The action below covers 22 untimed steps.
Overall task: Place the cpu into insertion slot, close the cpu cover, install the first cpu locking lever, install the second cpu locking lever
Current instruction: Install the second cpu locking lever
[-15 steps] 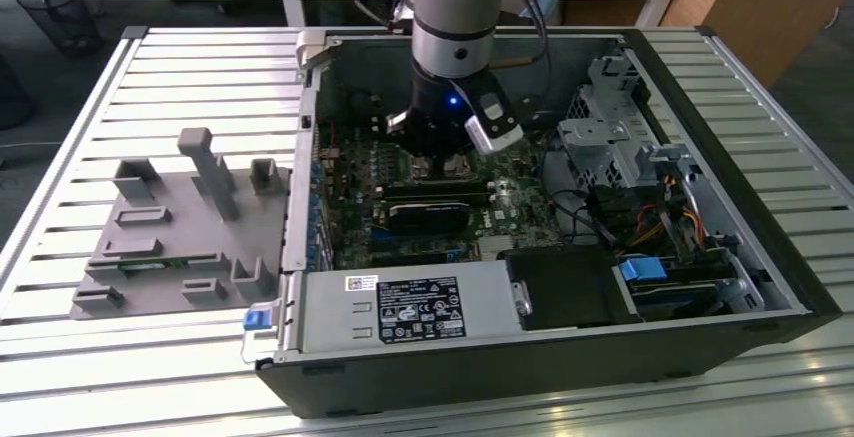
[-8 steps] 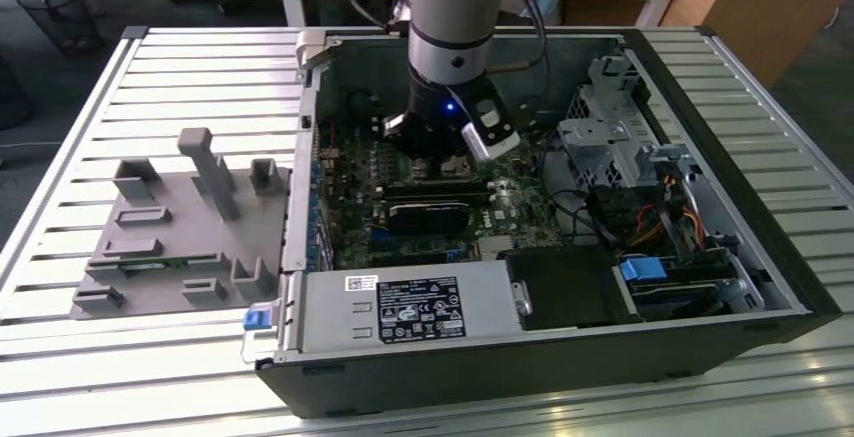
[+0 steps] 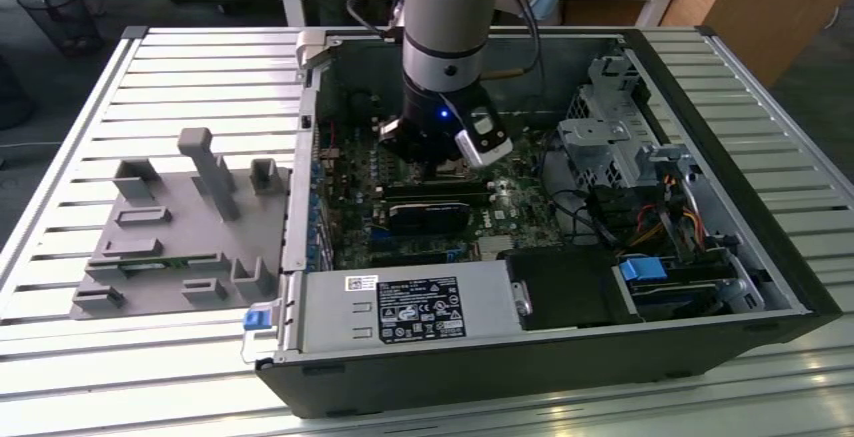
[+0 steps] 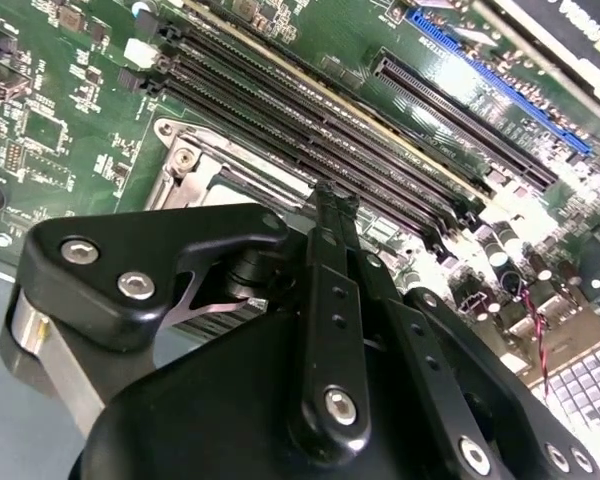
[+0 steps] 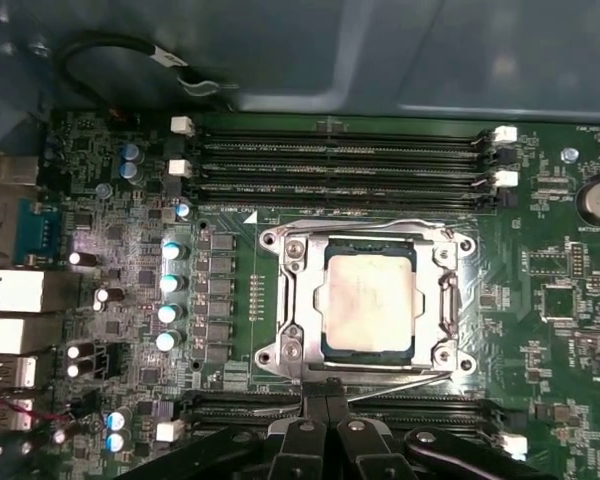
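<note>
Already the cpu (image 5: pixel 368 304) sat in the insertion slot (image 5: pixel 368 352) with the cpu cover (image 5: pixel 298 300) shut over it — gripper (image 5: pixel 326 397) pinched narrow, holding nothing, just beside the cover's edge.

A: Exterior view: high, angled down, set back; takes in the whole open computer case (image 3: pixel 534 287) and the arm (image 3: pixel 447 47).
B: Both wrist views sit close over the motherboard (image 5: pixel 570 330), sharing the memory slots (image 5: pixel 340 165) (image 4: pixel 320 130).
</note>
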Available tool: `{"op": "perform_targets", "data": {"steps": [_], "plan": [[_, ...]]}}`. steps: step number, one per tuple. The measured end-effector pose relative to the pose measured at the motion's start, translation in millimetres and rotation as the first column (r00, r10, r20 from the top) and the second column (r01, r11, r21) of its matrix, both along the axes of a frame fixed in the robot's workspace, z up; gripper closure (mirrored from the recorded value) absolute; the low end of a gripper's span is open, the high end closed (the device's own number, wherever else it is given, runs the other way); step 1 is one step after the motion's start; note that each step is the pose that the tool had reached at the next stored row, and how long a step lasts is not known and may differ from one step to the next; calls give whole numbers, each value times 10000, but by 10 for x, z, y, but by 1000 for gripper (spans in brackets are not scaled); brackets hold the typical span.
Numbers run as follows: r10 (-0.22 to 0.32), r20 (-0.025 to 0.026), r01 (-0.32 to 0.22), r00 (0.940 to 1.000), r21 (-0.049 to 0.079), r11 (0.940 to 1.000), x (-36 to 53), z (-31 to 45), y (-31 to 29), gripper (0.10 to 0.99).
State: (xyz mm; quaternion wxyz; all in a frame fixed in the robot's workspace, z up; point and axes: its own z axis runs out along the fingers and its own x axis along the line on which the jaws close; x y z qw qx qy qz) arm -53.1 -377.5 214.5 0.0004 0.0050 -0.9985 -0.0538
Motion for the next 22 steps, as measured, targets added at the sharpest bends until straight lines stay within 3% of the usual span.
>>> {"op": "perform_targets", "data": {"steps": [5, 9, 22], "plan": [[-2, -1, 2, 10000, 87, 10000, -5, -60, -8, 965], [-3, 0, 3, 10000, 207, 9998, -29, -65, -55, 965], [-2, 3, 2, 10000, 540, 9985, -161, -77, -109, 965]]}}
